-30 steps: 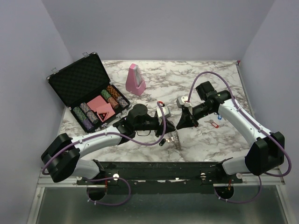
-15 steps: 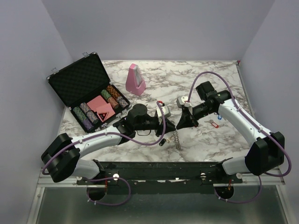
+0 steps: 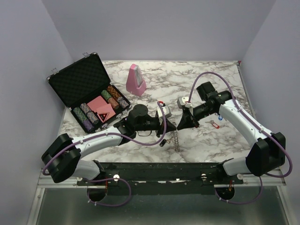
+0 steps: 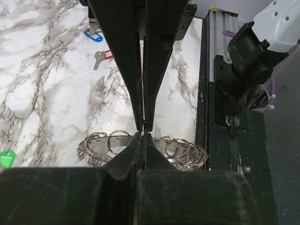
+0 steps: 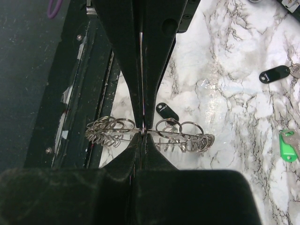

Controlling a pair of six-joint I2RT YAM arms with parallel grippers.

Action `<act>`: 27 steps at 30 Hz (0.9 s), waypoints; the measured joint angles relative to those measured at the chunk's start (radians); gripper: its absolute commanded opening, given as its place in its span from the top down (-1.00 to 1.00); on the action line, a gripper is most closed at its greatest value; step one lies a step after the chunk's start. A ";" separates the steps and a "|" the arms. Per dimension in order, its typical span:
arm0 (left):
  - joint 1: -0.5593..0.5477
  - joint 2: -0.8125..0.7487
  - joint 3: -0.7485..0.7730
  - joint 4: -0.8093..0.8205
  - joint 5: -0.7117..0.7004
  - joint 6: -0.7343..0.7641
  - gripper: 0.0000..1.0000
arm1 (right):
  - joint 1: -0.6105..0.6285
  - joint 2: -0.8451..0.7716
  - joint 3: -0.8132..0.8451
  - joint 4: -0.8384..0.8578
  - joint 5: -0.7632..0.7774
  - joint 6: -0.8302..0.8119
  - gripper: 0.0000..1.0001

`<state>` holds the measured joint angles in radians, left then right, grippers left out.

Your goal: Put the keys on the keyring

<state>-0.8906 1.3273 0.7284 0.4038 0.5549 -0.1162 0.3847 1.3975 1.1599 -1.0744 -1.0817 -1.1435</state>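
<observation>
The keyring (image 3: 176, 139) is a silvery ring carrying several small split rings. It hangs edge-on between my two grippers near the table's front edge. My left gripper (image 3: 171, 126) and right gripper (image 3: 180, 125) meet tip to tip, both shut on its top rim. The left wrist view shows the keyring (image 4: 117, 141) below my shut left gripper (image 4: 142, 135). The right wrist view shows the keyring (image 5: 187, 136) at my shut right gripper (image 5: 142, 132). Loose keys lie on the marble: a red key (image 3: 214, 124), a blue key (image 4: 93, 35), a black key (image 5: 166, 111) and a green key (image 5: 288, 143).
An open poker-chip case (image 3: 91, 96) lies at the back left. A pink metronome (image 3: 135, 80) stands behind the arms. A second black key (image 5: 276, 73) lies further out on the marble. The black base rail (image 3: 164, 171) runs along the table's front edge just below the keyring.
The keyring has turned from showing part of its face to hanging edge-on. My left gripper has closed, my right gripper has stayed shut, and both have stayed almost in place.
</observation>
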 measured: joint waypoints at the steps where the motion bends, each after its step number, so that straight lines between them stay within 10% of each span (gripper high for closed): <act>1: 0.000 0.000 0.000 0.000 0.000 0.000 1.00 | 0.000 0.000 0.000 0.000 0.000 0.000 0.85; 6: -0.004 0.000 -0.008 0.021 -0.013 -0.002 1.00 | 0.000 0.000 0.000 -0.008 -0.010 0.003 0.06; 27: -0.008 -0.080 -0.211 0.320 -0.066 -0.103 1.00 | 0.000 0.041 0.006 -0.038 -0.131 -0.012 0.29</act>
<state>-0.8989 1.2472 0.5175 0.7235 0.4885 -0.2192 0.3847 1.4384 1.1660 -1.1126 -1.2129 -1.1553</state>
